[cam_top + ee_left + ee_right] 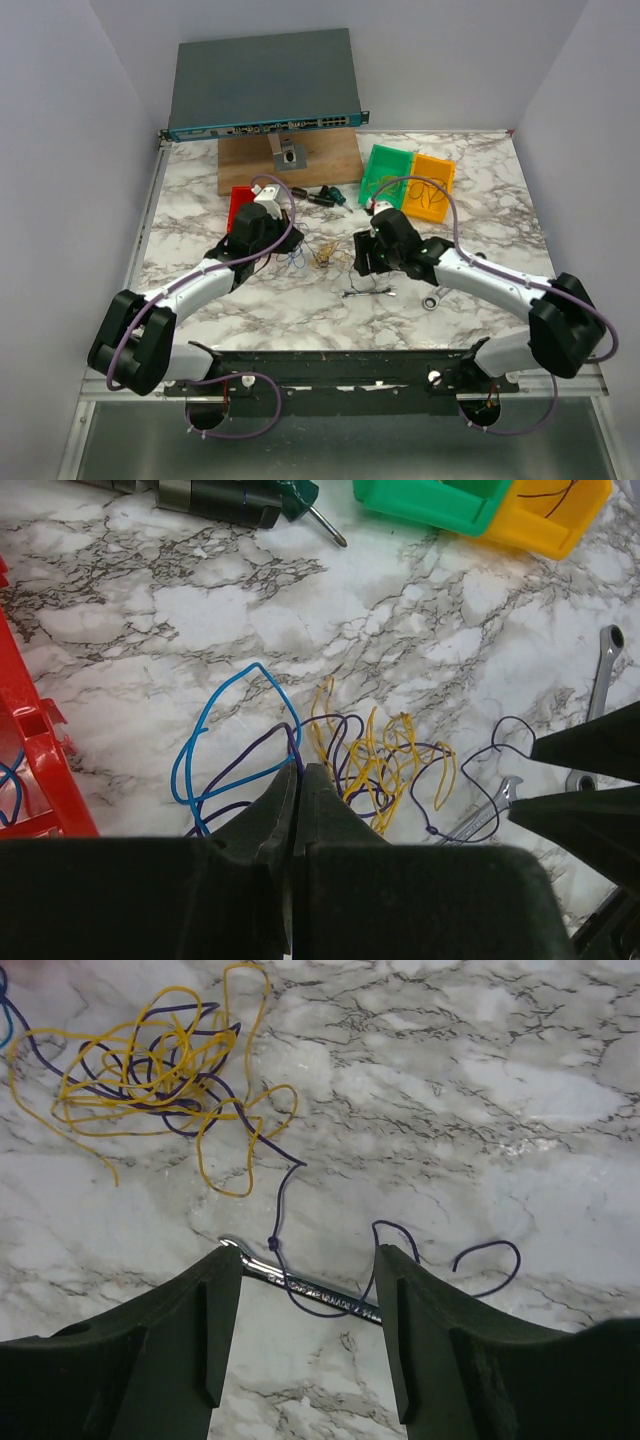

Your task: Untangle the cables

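The cables (322, 255) lie tangled on the marble between my two grippers. In the left wrist view a blue loop (200, 742) lies left of a yellow tangle (375, 755), and a dark purple cable (245, 765) threads through both. My left gripper (297, 772) is shut, with the dark purple cable running in between its tips. In the right wrist view the yellow tangle (130, 1090) is at the upper left. The purple cable (280, 1195) trails from it across a silver wrench (315, 1287). My right gripper (310, 1260) is open just above that wrench and cable end.
A red bin (240, 205) is left of the cables. A green bin (385, 170) and a yellow bin (432, 185) are at the back right. A screwdriver (325, 195), a wooden board (290, 160) and a network switch (265, 85) lie behind. A second wrench (436, 297) lies right.
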You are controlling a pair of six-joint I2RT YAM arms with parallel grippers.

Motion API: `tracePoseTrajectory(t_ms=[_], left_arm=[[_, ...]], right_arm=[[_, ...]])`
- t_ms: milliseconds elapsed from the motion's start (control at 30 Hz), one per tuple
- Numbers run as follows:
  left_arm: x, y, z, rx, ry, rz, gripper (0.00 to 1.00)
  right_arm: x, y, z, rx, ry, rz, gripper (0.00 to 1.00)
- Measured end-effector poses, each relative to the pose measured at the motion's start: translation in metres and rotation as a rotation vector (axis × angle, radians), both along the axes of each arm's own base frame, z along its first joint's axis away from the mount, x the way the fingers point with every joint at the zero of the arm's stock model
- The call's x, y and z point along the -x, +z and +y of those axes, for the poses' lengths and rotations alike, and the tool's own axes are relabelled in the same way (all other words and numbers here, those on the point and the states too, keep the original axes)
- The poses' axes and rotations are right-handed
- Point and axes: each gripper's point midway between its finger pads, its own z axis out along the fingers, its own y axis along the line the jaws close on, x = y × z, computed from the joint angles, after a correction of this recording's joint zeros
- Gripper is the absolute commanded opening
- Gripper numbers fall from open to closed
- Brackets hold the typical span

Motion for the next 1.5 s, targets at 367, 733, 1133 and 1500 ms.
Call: tracePoseTrajectory(t_ms=[367,733,1133,1500], left_arm=[[-0.008,0.002,-0.006,0.0,-0.012,0.01,0.0],[-0.005,-0.006,-0.007,-0.013,-0.021,0.046,0.09],[0.002,-0.008,-0.021,0.028,-0.098,0.085,0.66],[-0.016,-0.033,-0.045,0.03,-0.16,0.205,0.65]], right_arm=[[-0.026,-0.038,0.021,0.063,0.053,-0.027,0.55],[-0.048,-0.056,0.041,0.075,0.099,-0.051,0.07],[-0.049,-0.025,0.049,-0.031,0.119,-0.15,0.01],[-0.049,-0.021,0.051,-0.047,0.123,-0.163,0.01]])
